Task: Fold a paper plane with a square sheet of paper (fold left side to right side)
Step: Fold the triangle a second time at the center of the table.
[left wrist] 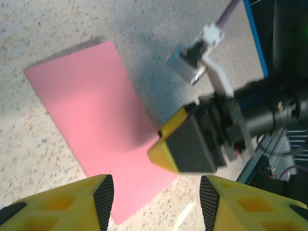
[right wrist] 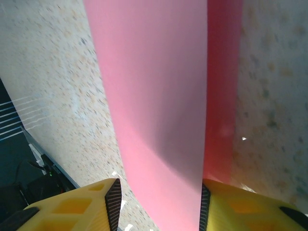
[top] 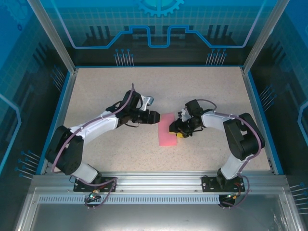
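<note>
Now the pink-red square sheet of paper lies doubled into a narrow rectangle at the middle of the speckled beige tabletop. We hold the right gripper over its right long edge, jaws apart astride the layers, probably to pin the fold flat. Our left gripper sits just beside the upper left corner, jaws apart and empty, leaving the paper free.

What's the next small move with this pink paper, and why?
Probably lower the left tool and press along the left edge of the pink sheet to set the crease: it lies as a narrow rectangle, the left tool hangs open by that edge, and the open right tool sits at the opposite edge.
</note>
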{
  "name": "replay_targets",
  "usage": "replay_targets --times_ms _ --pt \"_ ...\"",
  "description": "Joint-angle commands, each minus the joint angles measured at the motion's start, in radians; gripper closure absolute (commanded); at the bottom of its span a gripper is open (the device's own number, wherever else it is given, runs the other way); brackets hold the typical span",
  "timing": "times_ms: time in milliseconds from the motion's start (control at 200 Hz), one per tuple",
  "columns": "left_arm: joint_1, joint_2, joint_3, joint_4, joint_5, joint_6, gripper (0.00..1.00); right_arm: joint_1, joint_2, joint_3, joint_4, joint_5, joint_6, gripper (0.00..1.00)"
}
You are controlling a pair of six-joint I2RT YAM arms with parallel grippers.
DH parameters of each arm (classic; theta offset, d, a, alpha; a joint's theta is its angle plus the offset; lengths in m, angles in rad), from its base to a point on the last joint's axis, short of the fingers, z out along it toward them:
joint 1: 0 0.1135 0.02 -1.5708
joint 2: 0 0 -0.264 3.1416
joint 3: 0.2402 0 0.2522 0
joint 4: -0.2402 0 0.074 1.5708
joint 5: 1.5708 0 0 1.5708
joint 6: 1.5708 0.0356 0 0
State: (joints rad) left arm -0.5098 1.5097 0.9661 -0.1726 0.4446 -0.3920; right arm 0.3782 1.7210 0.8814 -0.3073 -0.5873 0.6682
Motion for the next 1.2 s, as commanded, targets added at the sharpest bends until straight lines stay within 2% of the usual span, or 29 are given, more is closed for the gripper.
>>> replay_targets --times_ms 0,155,265,380,535,775,1085,1190 --pt "-0.045 -0.086 -0.056 0.021 -0.071 0.100 0.45 -0.023 0.042 0.067 -0.032 -0.045 -0.035 0.54" --pt "-0.201 -0.162 -0.073 -0.064 -0.243 0.209 0.45 -0.051 0.059 0.119 -0.052 -0.063 0.004 0.55" --pt "-0.326 -0.170 -0.077 -0.077 -0.362 0.220 0.44 -0.058 0.072 0.169 -0.100 -0.093 0.007 0.55" --pt "-0.456 -0.115 -0.058 -0.090 -0.487 0.204 0.43 -0.059 0.071 0.195 -0.126 -0.103 0.005 0.55" --pt "-0.570 0.030 0.036 -0.130 -0.610 0.194 0.42 -0.055 0.078 0.203 -0.122 -0.112 0.019 0.56" --pt "-0.640 0.266 0.232 -0.273 -0.777 0.163 0.35 -0.044 0.078 0.206 -0.118 -0.102 0.031 0.55" --pt "-0.666 0.455 0.409 -0.443 -0.991 0.123 0.28 -0.035 0.080 0.211 -0.116 -0.095 0.039 0.56" --pt "-0.667 0.491 0.434 -0.461 -1.024 0.122 0.28 -0.032 0.082 0.211 -0.116 -0.092 0.040 0.56"
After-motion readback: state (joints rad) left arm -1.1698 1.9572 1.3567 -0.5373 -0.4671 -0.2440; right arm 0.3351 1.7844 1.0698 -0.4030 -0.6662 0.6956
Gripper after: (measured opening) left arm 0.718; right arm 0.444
